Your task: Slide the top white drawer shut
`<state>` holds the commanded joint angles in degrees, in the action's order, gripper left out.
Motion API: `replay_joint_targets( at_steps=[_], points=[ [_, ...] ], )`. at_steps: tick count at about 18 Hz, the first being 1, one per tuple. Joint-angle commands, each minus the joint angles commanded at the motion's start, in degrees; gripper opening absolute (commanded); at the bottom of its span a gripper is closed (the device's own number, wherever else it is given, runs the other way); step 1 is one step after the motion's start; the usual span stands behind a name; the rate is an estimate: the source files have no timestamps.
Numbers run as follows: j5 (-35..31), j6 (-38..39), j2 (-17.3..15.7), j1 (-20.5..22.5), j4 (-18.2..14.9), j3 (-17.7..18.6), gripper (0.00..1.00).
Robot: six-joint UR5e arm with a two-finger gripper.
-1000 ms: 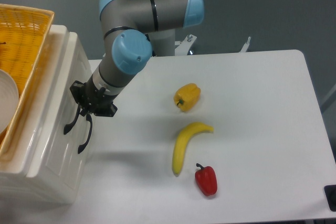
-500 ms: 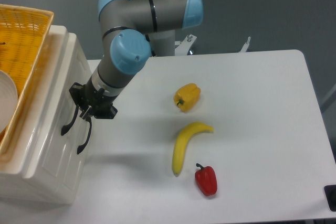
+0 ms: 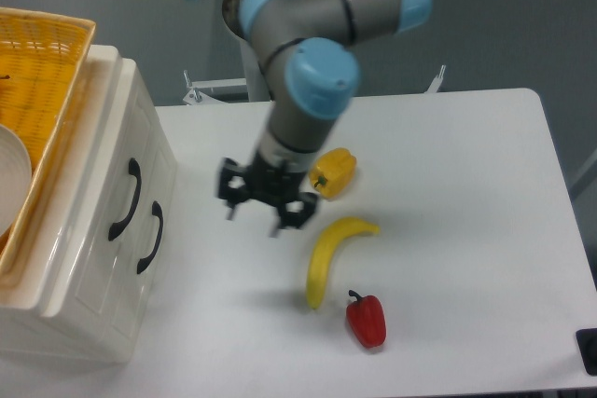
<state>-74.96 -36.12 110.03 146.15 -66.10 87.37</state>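
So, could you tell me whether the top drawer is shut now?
Shut, as far as the view shows: the top drawer front sits flush with the lower drawer, and the open gripper hangs clear of it.

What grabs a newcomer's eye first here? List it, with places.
The grey-and-blue arm dominates the middle, its gripper hanging open above the table, clear of the white cabinet. At left, the top white drawer looks pushed in, under a yellow wicker basket. A yellow pepper, banana and red pepper lie centre-right.

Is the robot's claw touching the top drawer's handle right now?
Apart. The camera view shows the gripper hanging over bare table, well to the right of the top drawer and its black handle, fingers spread.
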Motion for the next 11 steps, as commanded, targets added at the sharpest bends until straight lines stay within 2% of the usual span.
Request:
replay_joint_targets(
  at_steps=[2, 7, 11],
  points=[
    [-2.37, -4.54, 2.2, 2.81, 0.45, -1.05, 1.0],
    [-15.2, -29.23, 7.91, 4.58, 2.11, -3.51, 1.0],
    [-17.41, -42.95, 11.78, 7.91, 5.1, -4.57, 1.0]
  ],
)
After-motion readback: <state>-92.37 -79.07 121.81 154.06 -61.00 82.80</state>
